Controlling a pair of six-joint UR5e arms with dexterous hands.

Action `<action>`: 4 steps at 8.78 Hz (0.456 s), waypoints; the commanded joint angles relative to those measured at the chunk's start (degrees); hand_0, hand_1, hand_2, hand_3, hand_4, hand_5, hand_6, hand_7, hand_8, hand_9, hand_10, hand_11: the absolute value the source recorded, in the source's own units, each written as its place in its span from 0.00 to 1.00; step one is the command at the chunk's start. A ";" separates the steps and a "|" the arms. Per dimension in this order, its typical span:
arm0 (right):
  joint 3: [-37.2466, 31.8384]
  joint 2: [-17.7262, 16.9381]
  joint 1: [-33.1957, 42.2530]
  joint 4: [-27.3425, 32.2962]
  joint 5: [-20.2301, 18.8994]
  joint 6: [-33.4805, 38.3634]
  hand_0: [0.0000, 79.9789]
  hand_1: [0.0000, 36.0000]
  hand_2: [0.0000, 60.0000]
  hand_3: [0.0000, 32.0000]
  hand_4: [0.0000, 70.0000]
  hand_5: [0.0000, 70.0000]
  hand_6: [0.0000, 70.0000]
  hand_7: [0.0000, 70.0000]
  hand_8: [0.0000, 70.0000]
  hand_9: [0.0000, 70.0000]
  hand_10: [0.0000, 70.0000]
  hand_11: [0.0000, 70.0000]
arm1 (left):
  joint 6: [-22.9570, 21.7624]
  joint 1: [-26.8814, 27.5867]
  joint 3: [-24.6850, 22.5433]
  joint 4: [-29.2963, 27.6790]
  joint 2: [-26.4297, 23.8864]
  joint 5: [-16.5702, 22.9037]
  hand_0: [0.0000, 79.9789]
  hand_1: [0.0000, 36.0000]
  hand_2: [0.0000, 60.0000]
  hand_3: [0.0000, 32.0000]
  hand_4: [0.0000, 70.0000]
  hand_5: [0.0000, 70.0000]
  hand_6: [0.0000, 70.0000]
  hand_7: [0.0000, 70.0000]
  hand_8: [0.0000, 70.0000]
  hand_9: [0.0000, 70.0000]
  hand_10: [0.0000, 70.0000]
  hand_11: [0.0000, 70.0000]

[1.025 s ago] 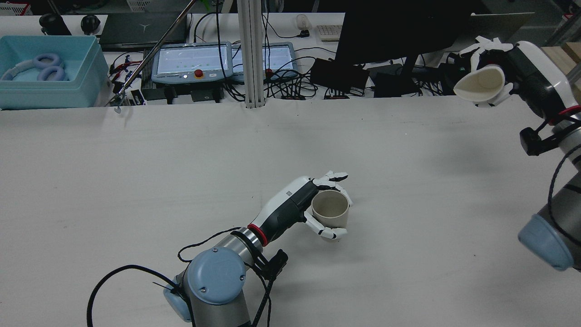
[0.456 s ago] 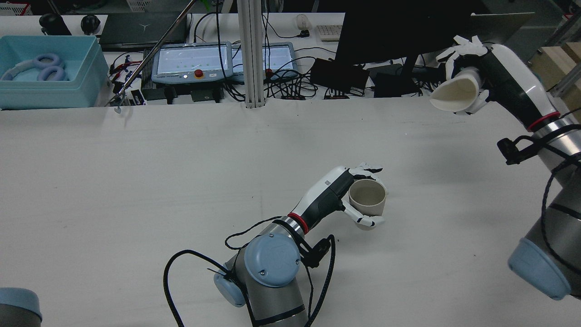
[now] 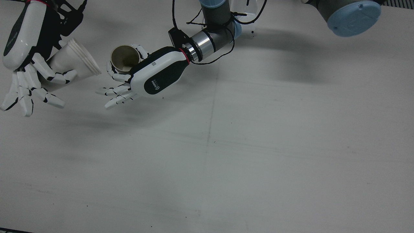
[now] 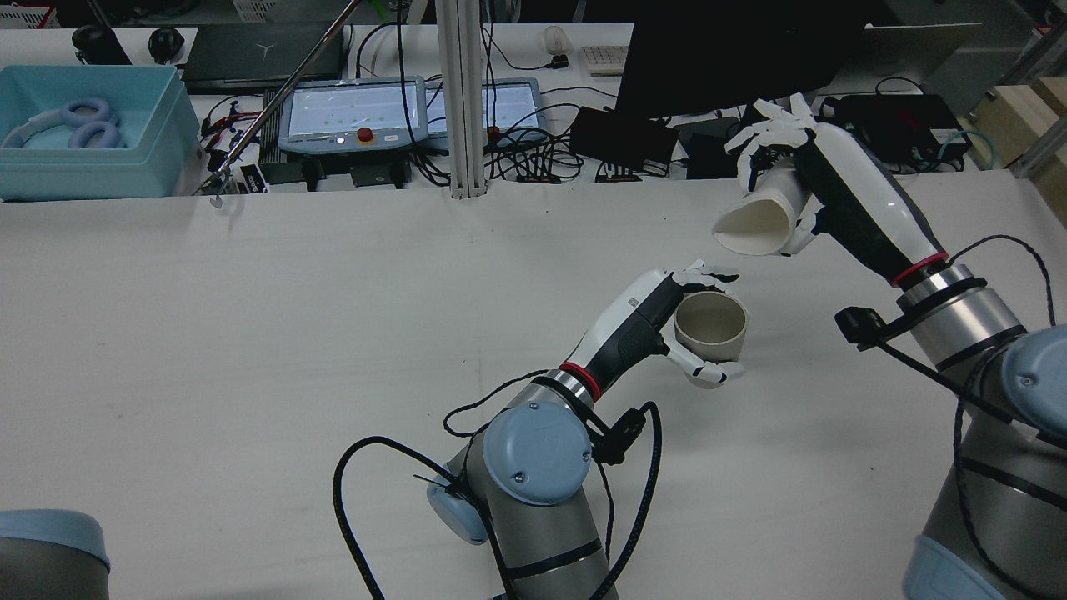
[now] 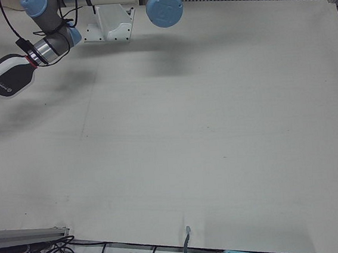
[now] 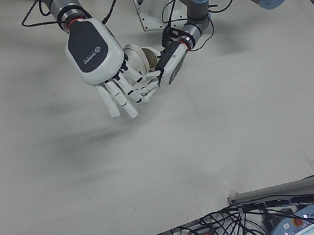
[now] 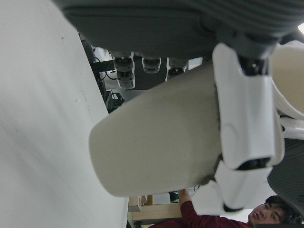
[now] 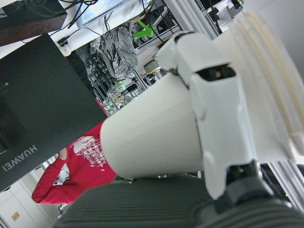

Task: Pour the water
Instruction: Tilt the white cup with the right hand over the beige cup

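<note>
My left hand is shut on a beige cup, held upright with its mouth up, right of the table's middle. In the front view this cup sits behind the left hand. My right hand is shut on a white paper cup, tipped on its side above and just right of the beige cup, mouth toward it. From the front, the white cup and right hand are at the upper left. I see no water. Each hand view is filled by its own cup: beige cup, white cup.
Beyond the table's far edge stand a light blue bin, two teach pendants, a dark monitor and tangled cables. A grey post rises at the far edge. A person in red shows behind the right hand.
My left arm has carried the beige cup to the right and farther from me. My right hand has come left and down, tipping the white cup's mouth over toward the beige cup.
</note>
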 commanded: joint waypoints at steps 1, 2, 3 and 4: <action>7.59 1.40 -8.44 -0.14 7.65 -14.06 1.00 1.00 1.00 0.00 1.00 1.00 0.42 0.42 0.13 0.13 0.00 0.00 | 0.48 0.09 2.08 -0.78 -0.88 -0.47 0.80 1.00 1.00 0.00 1.00 1.00 0.25 0.27 0.07 0.07 0.12 0.20; 9.97 1.49 -10.64 -0.14 9.85 -17.93 1.00 1.00 1.00 0.00 1.00 1.00 0.41 0.42 0.13 0.12 0.00 0.00 | 0.48 0.27 3.31 -1.74 -0.79 -0.56 0.79 1.00 1.00 0.00 1.00 1.00 0.24 0.27 0.07 0.07 0.12 0.20; 11.04 1.41 -11.79 -0.23 10.83 -19.62 1.00 1.00 1.00 0.00 1.00 1.00 0.41 0.41 0.12 0.12 0.00 0.01 | 0.48 0.18 3.58 -1.92 -0.79 -0.47 0.79 1.00 1.00 0.00 1.00 1.00 0.24 0.27 0.07 0.07 0.12 0.20; 10.88 1.06 -12.07 -0.23 10.93 -19.73 1.00 1.00 1.00 0.00 1.00 1.00 0.41 0.41 0.12 0.12 0.00 0.01 | 0.48 0.09 3.24 -1.84 -0.79 -0.13 0.79 1.00 1.00 0.00 1.00 1.00 0.24 0.27 0.08 0.07 0.12 0.20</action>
